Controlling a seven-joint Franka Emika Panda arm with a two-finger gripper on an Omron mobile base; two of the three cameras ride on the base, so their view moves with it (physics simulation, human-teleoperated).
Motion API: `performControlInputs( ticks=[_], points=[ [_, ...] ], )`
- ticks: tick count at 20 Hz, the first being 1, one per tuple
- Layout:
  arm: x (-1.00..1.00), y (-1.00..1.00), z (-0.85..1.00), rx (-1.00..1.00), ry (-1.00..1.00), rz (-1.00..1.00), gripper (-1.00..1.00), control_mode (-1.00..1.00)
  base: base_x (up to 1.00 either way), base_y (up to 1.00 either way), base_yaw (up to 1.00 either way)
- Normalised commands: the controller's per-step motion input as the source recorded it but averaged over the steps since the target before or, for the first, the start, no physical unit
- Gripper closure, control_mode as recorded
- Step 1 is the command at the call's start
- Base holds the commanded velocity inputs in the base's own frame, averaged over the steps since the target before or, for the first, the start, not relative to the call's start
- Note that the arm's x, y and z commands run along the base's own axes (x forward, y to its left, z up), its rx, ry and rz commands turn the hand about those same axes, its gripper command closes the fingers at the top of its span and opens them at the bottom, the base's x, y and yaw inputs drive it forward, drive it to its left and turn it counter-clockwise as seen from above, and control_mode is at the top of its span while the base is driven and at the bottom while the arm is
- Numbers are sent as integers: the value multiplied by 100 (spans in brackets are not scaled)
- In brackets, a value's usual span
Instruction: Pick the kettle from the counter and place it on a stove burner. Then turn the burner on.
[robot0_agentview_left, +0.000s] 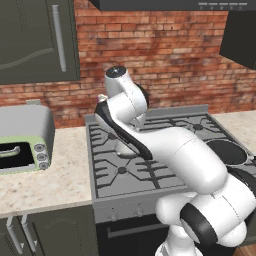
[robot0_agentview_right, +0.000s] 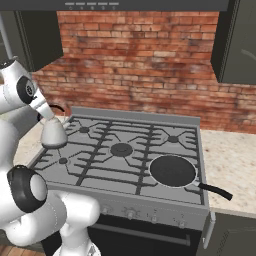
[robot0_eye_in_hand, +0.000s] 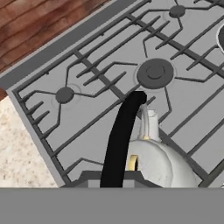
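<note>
We see the gripper (robot0_eye_in_hand: 114, 181) closed on the black arched handle of the kettle (robot0_agentview_right: 53, 134), which sits over the grates at the stove's left side, near the small stove burner (robot0_agentview_right: 63, 160); we can read no writing anywhere

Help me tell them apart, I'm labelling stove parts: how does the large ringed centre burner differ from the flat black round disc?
The large ringed dark-grey centre burner is a raised cap with concentric rings, framed by grate prongs; the flat black round disc is wider, smooth, and lies on top of the grate. The burner is grey, the disc black with a pale rim and a black handle sticking out. Both are round and sit on the grey metal stovetop.
</note>
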Motion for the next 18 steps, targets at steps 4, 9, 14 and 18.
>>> performControlInputs(
  ticks=[4,9,14,18],
  points=[
    [0,0,-5,0,-13,0,100,-100,0,0,0],
    [0,0,0,0,0,0,100,-100,0,0,0],
    [0,0,-9,1,0,0,100,-100,0,0,0],
    [2,2,-18,5,0,0,100,-100,0,0,0]
  ],
)
